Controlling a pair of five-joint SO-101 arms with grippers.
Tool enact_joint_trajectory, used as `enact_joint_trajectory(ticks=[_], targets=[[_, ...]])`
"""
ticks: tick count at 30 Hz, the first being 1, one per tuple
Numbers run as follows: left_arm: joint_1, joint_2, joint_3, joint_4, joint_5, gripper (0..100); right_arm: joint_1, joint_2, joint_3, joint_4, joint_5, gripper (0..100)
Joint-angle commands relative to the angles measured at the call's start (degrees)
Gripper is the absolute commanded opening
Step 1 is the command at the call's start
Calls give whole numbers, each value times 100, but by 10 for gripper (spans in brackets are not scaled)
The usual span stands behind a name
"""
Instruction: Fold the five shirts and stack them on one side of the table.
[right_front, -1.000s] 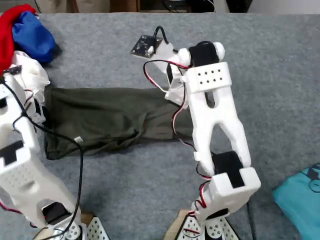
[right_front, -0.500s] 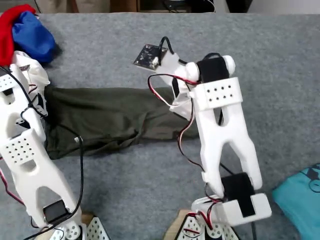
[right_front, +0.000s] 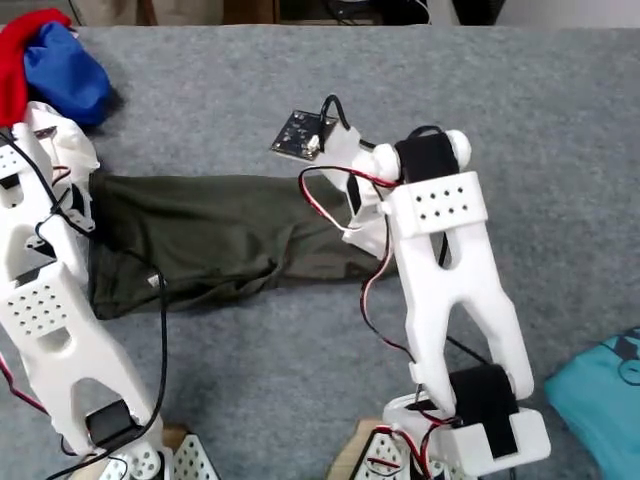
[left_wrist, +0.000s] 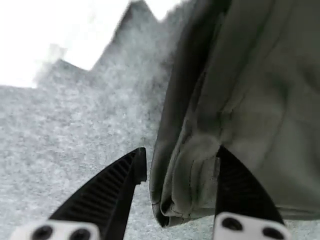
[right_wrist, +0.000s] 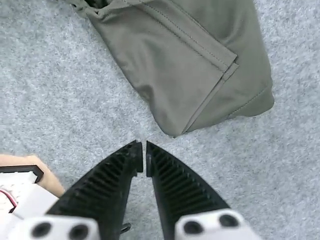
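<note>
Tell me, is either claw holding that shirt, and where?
Neither holds it. The left gripper stands open astride one end of the olive shirt; the right gripper is shut on nothing beside it.

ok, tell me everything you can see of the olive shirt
The olive shirt looks like plain woven fabric. It is folded into a long, rumpled band that lies flat across the grey table cover. Stitched seams and a hem show at the end near the right gripper, which is shut and sits just off that end without touching it. At the other end the left gripper is open, with its fingers on either side of the bunched corner. Whether they touch the corner cannot be told.
</note>
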Motion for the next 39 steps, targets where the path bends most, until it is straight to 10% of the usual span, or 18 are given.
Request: enact_joint_trajectory(ticks=[1, 21, 28, 39], targets=[[9, -418, 26, 62, -79, 236, 48, -356, 4, -88, -44, 33], [53, 1332, -853, 62, -88, 231, 48, -356, 13, -88, -44, 33], [105, 1341, -765, 62, -79, 13, 48, -356, -13, -88, -44, 33], [457, 1174, -659, 62, -53, 19, 75, -356, -4, -290, -44, 33]])
